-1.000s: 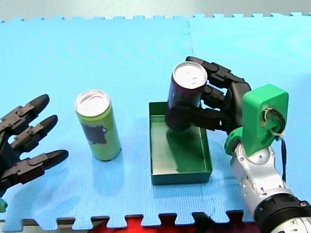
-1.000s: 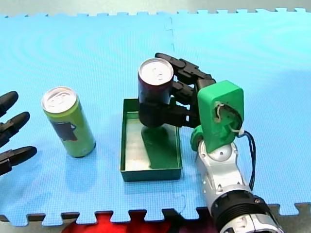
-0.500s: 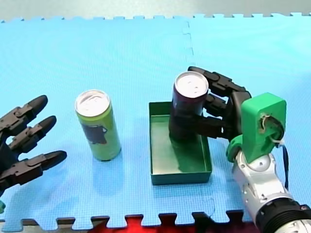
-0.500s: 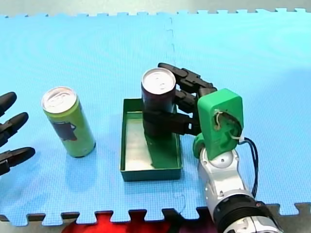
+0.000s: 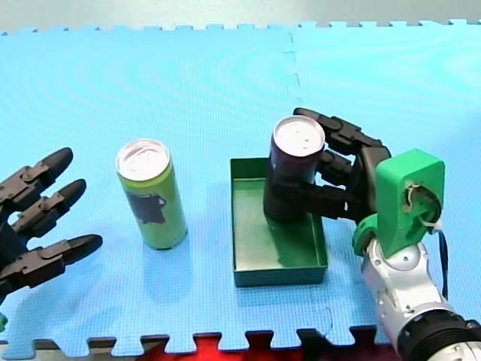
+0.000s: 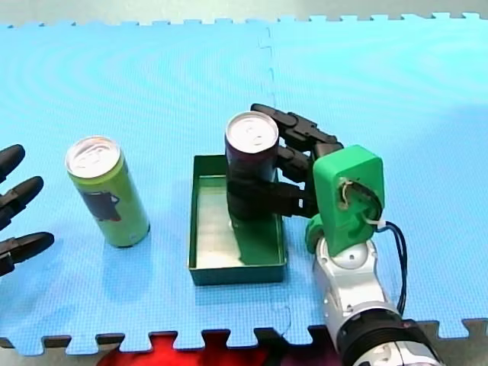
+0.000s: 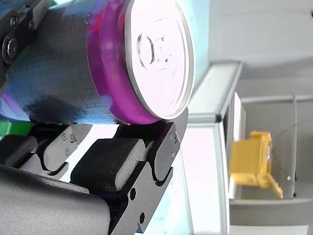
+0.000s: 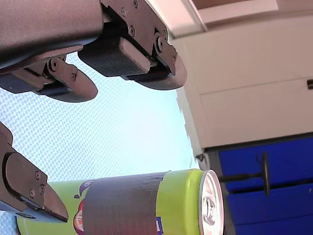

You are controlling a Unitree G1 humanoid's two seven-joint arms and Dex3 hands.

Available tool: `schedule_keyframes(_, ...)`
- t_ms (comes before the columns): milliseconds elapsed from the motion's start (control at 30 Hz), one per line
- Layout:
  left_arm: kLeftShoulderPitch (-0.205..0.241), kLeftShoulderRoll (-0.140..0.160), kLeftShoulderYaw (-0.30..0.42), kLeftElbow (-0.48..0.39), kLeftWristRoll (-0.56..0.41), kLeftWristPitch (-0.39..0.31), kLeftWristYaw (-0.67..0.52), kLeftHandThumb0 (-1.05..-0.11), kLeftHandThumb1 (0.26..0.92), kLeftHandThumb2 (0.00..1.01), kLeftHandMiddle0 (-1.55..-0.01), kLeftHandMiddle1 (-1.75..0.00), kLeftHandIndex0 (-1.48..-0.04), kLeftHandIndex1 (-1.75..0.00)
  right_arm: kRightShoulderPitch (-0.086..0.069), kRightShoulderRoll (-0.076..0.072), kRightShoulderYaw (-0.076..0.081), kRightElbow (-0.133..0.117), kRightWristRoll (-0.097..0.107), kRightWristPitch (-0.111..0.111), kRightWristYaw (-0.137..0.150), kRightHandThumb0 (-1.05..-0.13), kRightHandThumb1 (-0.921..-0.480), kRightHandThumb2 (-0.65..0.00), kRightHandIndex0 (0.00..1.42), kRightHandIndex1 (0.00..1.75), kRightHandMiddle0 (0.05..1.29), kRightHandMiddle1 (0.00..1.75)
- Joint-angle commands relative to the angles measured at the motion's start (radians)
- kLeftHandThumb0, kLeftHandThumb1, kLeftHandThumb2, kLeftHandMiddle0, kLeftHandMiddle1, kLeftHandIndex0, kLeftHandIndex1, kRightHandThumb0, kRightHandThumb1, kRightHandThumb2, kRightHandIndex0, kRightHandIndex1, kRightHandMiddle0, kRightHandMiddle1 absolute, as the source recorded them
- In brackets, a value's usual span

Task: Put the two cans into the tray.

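My right hand (image 5: 319, 177) is shut on a purple can (image 5: 293, 177), holding it upright in the far right part of the green tray (image 5: 244, 248). The first wrist view shows the purple can (image 7: 98, 63) close up with dark fingers (image 7: 122, 161) wrapped around it. A green can (image 5: 150, 194) stands upright on the blue mat, left of the tray. My left hand (image 5: 41, 226) is at the left edge, apart from the green can and holding nothing. The green can (image 8: 142, 205) also appears in the second wrist view beyond the fingers (image 8: 132, 54).
The blue foam mat (image 5: 188, 83) covers the whole surface; its jagged front edge (image 5: 225, 342) runs just in front of the tray. Open mat lies behind the cans and tray.
My right hand has lowered the purple can down into the tray and shifted it slightly right. The green can and the left hand have stayed put.
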Motion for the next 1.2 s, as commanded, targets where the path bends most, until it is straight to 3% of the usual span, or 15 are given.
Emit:
schedule_keyframes(0, 0.001, 0.005, 0.001, 0.001, -0.001, -0.005, -0.002, -0.622, 0.613, 0.0, -0.56, 0.0, -0.54, 0.0, -0.005, -0.003, -0.003, -0.002, 0.005, -0.017, 0.001, -0.391, -0.752, 0.0, 1.36, 0.0, 1.23, 0.0)
schedule_keyframes(1167, 0.02, -0.004, -0.001, -0.03, -0.007, -0.012, -0.004, -0.658, 0.619, 0.0, -0.56, 0.0, -0.55, 0.0, -0.011, -0.001, -0.025, 0.047, 0.019, -0.047, 0.042, -0.382, -0.754, 0.0, 1.34, 0.0, 1.21, 0.0)
